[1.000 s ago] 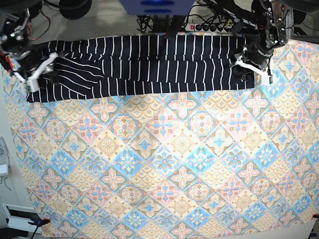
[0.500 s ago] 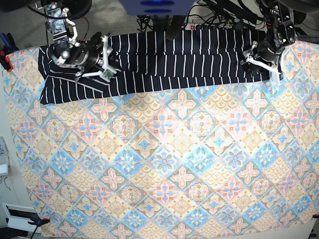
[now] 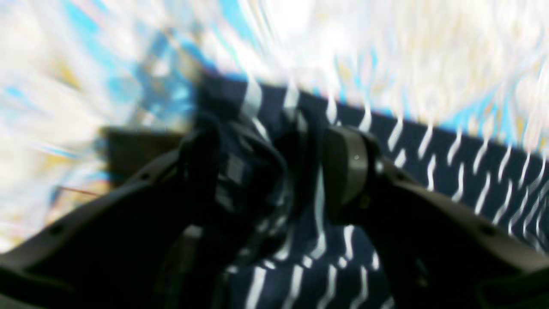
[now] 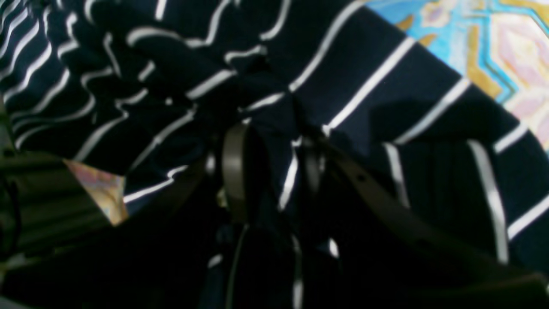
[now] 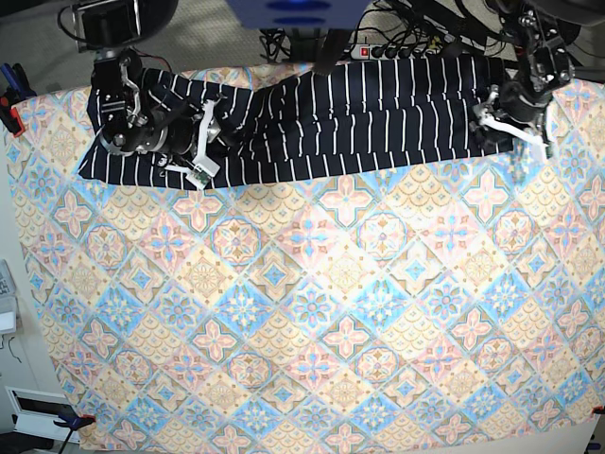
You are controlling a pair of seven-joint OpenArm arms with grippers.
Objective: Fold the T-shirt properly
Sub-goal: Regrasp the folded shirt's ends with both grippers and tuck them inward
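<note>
- Tablecloth (image 5: 312, 312): patterned in pastel tiles. It covers the whole work surface on the near side of the T-shirt, and nothing lies on that stretch.
- T-shirt (image 5: 359, 113): dark with thin white stripes. It is laid out as a long band across the far edge of the tablecloth, flat through the middle and rumpled at both ends.
- Right claw (image 5: 200, 142): over the end of the T-shirt that sits left in the base view. In its wrist view the jaws are pinching a raised fold of striped cloth.
- Left claw (image 5: 515, 128): at the opposite end of the T-shirt. Its wrist view is blurred, but the jaws stand spread with bunched cloth lying between them, and I can make out no pinch.
- Handling, my judgement: the T-shirt is light, soft and limp. It will sag and drag on the tablecloth and slip from a shallow grip, but it is not fragile.
- Hold, my judgement: I would take the outer corners at each end, biting both layers well in from the hem and lifting evenly.
- Power strip (image 5: 397, 52): beyond the T-shirt, off the tablecloth, among cables.
</note>
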